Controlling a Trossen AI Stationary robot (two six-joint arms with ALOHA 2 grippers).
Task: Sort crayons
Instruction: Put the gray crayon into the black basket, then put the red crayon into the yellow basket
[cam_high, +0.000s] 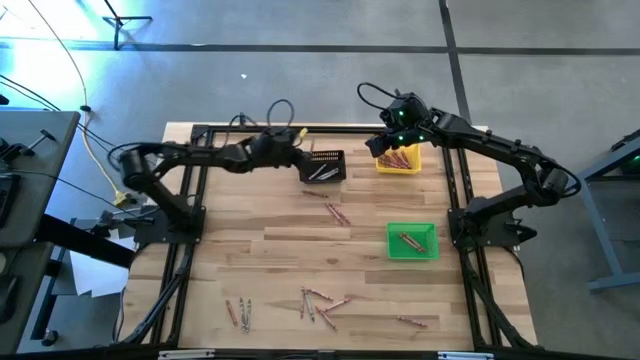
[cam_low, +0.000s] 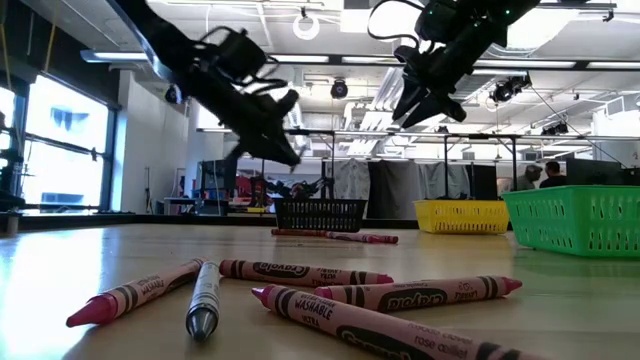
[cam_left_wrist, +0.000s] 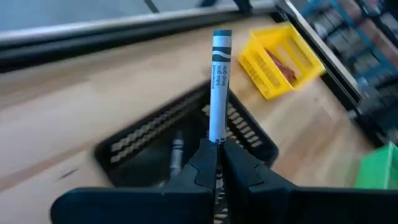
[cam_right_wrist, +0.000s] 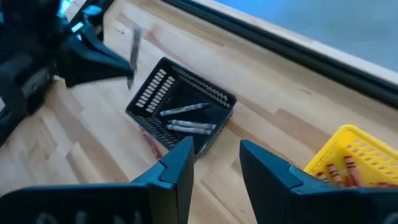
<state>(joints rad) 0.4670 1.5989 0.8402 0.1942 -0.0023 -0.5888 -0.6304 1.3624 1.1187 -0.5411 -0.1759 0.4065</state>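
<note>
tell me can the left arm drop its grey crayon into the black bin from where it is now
Probably yes. The left gripper is shut on the grey crayon and hangs just above the black bin, whose top is open. The right gripper stands open over by the yellow bin, out of the way.

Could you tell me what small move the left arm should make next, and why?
Probably open the left gripper to drop its grey crayon. It is shut on the crayon just above the black bin, which already holds grey crayons.
</note>
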